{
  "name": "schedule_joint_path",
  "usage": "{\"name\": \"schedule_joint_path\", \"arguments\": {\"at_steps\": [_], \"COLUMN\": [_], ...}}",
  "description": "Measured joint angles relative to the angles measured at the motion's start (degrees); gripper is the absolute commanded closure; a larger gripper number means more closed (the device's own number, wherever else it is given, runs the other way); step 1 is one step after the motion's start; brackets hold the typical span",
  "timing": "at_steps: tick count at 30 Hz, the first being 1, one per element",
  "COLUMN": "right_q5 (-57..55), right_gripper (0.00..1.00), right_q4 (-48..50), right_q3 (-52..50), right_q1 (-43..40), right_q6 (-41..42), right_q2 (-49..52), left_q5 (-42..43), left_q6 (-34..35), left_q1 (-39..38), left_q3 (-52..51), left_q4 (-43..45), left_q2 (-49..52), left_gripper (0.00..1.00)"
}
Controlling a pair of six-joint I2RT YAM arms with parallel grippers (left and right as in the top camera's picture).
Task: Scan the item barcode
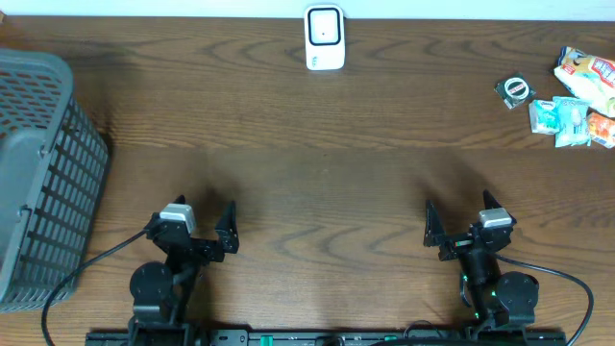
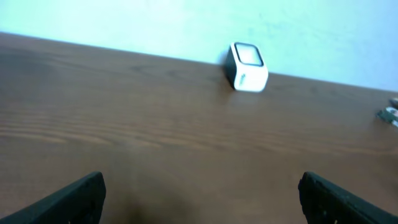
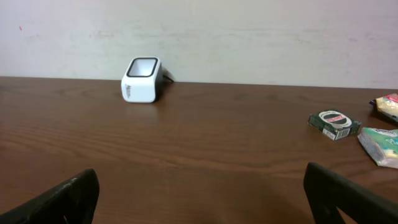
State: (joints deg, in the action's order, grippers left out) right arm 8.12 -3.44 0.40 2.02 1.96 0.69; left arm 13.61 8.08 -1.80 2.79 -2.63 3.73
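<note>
Overhead view: a brown wood-grain worktop [image 1: 317, 163] carries a white box-shaped barcode scanner [image 1: 325, 38] at the middle of its far edge, dark window facing up. The goods lie well apart from it in the far right corner: a small green-and-black packet with a round white face [image 1: 515, 90], pale blue-green sachets [image 1: 559, 117], a red-and-white snack bag [image 1: 586, 75] and an orange packet [image 1: 602, 129] at the frame's edge. A grey plastic lattice basket [image 1: 43, 183] stands at the left end.

Both arms sit at the near edge. The left hand [image 1: 197, 229] has its jaws spread wide over bare wood, holding nothing — the right hand [image 1: 468, 229] is likewise apart and empty.

In the left wrist view the scanner sits ahead and slightly right, against a pale wall [image 2: 124, 18]. In the right wrist view it is ahead to the left, with the green-and-black packet and one sachet off to the right.
</note>
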Motion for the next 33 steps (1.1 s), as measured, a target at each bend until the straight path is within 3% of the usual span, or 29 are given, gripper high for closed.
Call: {"name": "schedule_joint_path", "arguments": {"at_steps": [6,21,33], "right_q5": [0.00,0.00,0.00], "right_gripper": [0.01,0.01,0.01], "right_q4": [-0.02,0.00,0.00], "right_q3": [0.00,0.00,0.00], "right_q1": [0.00,0.00,0.00], "right_q6": [0.00,0.00,0.00], "right_q2": [0.00,0.00,0.00], "left_q5": [0.00,-0.66,-0.70], "left_q6": [0.00,-0.07,-5.03], "left_q1": [1.62,4.04,2.32], "left_q3": [-2.08,-1.90,-1.79], "left_q4": [3.80,2.29,2.03], "left_q2": [-2.99,-3.10,-3.10], "left_gripper": [0.02,0.02,0.03]}}
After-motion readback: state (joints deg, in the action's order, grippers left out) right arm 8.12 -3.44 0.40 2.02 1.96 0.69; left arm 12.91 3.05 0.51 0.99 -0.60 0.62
